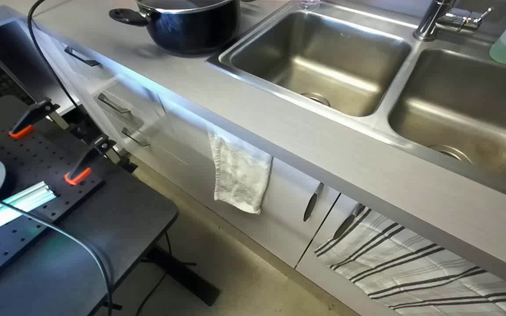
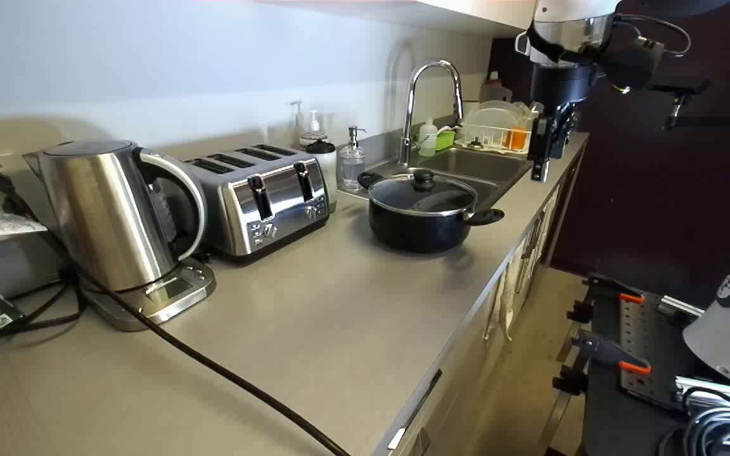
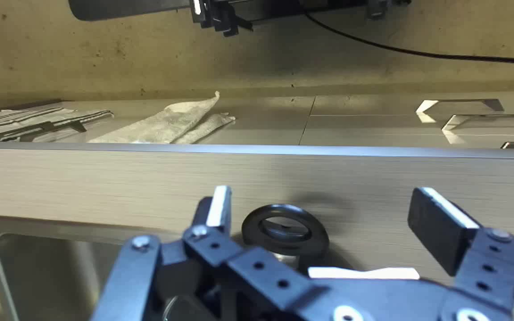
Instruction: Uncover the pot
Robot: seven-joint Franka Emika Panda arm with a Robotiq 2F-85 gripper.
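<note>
The pot (image 2: 419,229) is glossy black and stands on the counter beside the sink; it also shows in an exterior view (image 1: 193,33), cut by the top edge. A clear lid (image 2: 397,196) with a metal rim and black knob (image 2: 424,179) sits on it. My gripper (image 2: 541,161) is raised above and to the right of the pot in the other exterior view, apart from it. In the wrist view my gripper (image 3: 328,209) is open with nothing between its pads. One black pot handle (image 3: 286,229) shows below the fingers there; the gripper hides most of the pot.
A double sink (image 1: 314,57) with a faucet (image 2: 444,66) adjoins the pot. A toaster (image 2: 263,196), kettle (image 2: 102,215) and soap dispenser (image 2: 352,161) stand nearby. A dish rack (image 2: 495,136) is beyond the sink. A black cable (image 2: 213,364) crosses the counter. Towels (image 1: 242,175) hang in front.
</note>
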